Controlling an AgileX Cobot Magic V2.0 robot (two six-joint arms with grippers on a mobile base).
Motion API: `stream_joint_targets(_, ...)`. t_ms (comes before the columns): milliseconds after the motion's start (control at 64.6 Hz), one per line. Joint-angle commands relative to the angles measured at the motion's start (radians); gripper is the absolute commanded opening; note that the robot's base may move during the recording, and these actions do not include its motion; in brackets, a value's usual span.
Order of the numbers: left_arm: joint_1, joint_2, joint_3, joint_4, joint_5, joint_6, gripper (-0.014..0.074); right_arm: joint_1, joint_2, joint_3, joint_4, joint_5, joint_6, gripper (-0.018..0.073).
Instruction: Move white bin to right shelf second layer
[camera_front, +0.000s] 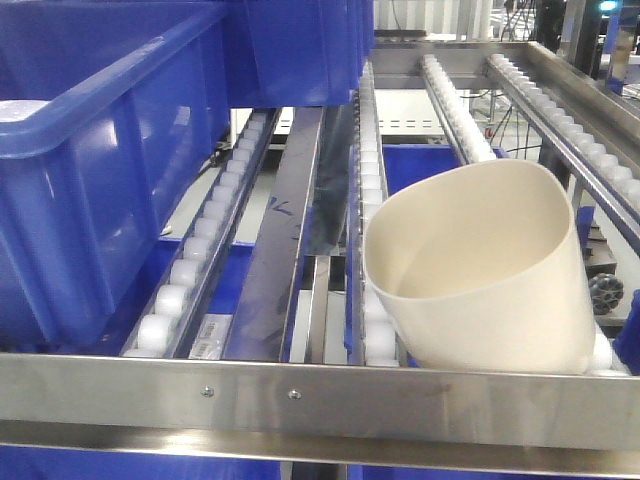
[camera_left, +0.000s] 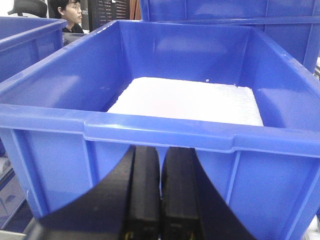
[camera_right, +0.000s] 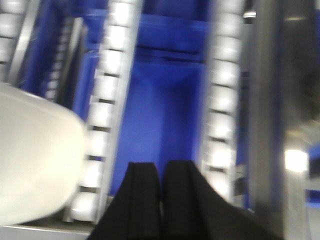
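White bin (camera_front: 490, 270) already on right shelf second layer (camera_front: 320, 385), lower right of front view, tipped toward camera, leaning on roller rails just behind front lip; not sitting square. Right gripper (camera_right: 161, 200) pressed together, empty, bin at left edge of its view. Left gripper (camera_left: 160, 200) pressed together, empty, facing blue crate (camera_left: 160, 135). Placement looks essentially done; only retreat left, maybe righting bin

Roller shelf (camera_front: 300, 390) carries tilted white bin (camera_front: 490, 270), blue crate (camera_front: 90, 170).
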Motion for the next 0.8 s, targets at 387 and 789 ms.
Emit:
stream_joint_targets(387,0.001,-0.015,0.027,-0.005,-0.083,-0.005,0.0085,-0.112,-0.472,0.351,0.148,-0.342,-0.221,0.0055)
stream_joint_targets(789,0.001,-0.015,0.027,-0.005,-0.083,-0.005,0.0085,-0.109,-0.576,0.457,0.148,-0.315,-0.221,0.0055)
